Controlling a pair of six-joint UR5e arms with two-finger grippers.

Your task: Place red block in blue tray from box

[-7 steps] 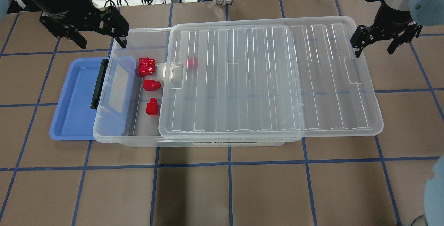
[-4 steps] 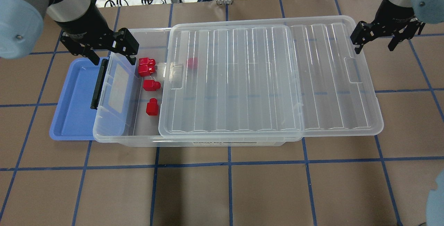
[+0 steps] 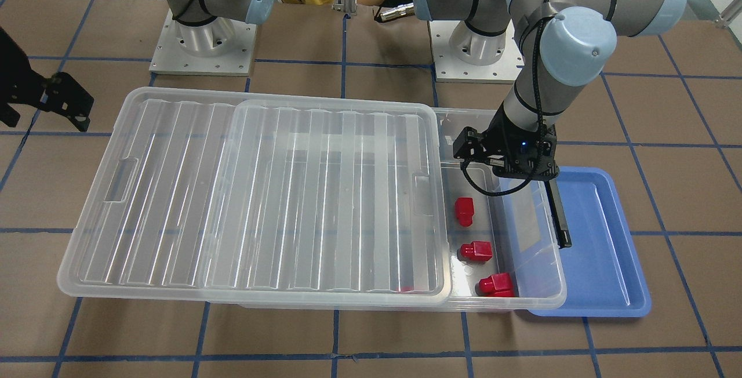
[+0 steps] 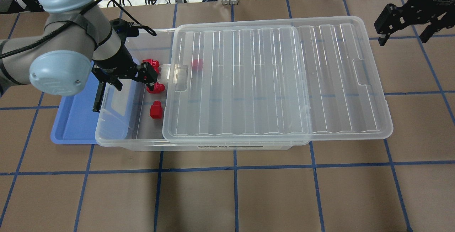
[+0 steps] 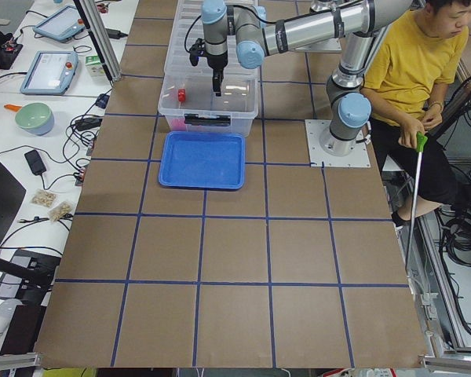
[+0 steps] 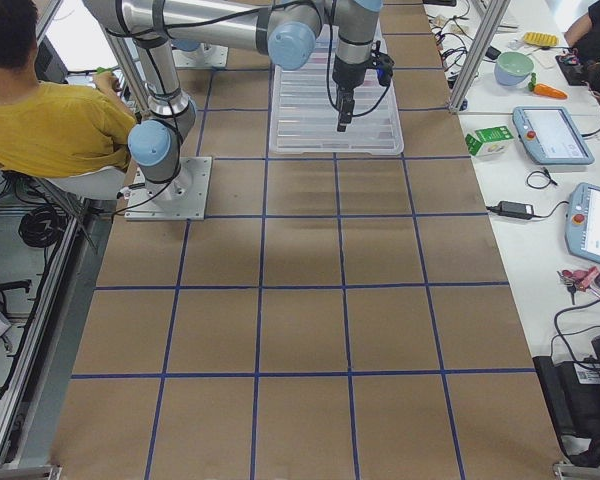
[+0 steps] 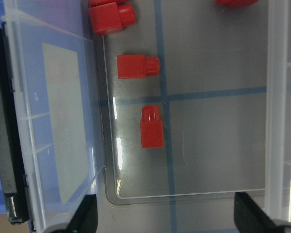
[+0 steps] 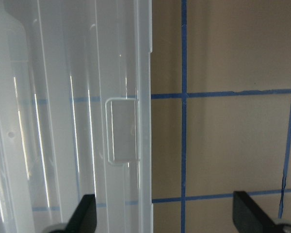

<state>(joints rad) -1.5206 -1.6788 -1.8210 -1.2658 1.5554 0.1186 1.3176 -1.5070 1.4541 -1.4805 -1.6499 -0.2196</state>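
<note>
Brown table (image 4: pixel 234 196) bears the box (image 4: pixel 124 143), red block (image 7: pixel 151 127) below spread left jaws.

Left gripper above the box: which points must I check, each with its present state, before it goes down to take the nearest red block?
1. Left gripper open: ok, fingers wide apart.
2. Lid off the target: ok, the nearest red block lies uncovered in the box.
3. Block between the fingers: not ok, it lies ahead of the fingertips in the wrist view.
4. Room around it: ok, the neighbour block is apart from it.
5. Blue tray ready: ok, no block in it.
6. Right gripper out of the way: ok, beyond the lid's far end.
</note>
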